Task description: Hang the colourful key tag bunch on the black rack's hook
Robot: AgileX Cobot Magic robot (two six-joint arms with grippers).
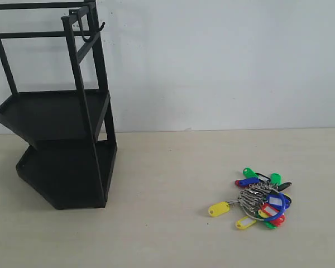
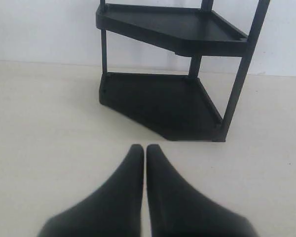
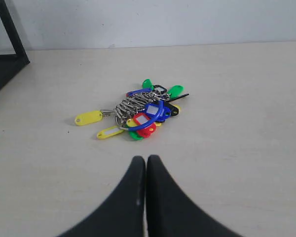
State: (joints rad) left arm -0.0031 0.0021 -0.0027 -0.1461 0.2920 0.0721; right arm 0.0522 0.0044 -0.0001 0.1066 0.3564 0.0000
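Bunch (image 3: 140,112) — ahead of right gripper (image 3: 145,159)

We see a pale beige tabletop (image 3: 246,123) (faintly grained) spreading ahead of the right gripper (image 3: 145,159), a white wall (image 3: 163,22) beyond.

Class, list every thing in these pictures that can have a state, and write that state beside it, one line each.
colourful key tag bunch: lying loose on the table, not hung, not held
black rack: standing upright
hook: bare, nothing hanging on it
left tool: shut, holding nothing
right tool: shut, holding nothing, short of the bunch
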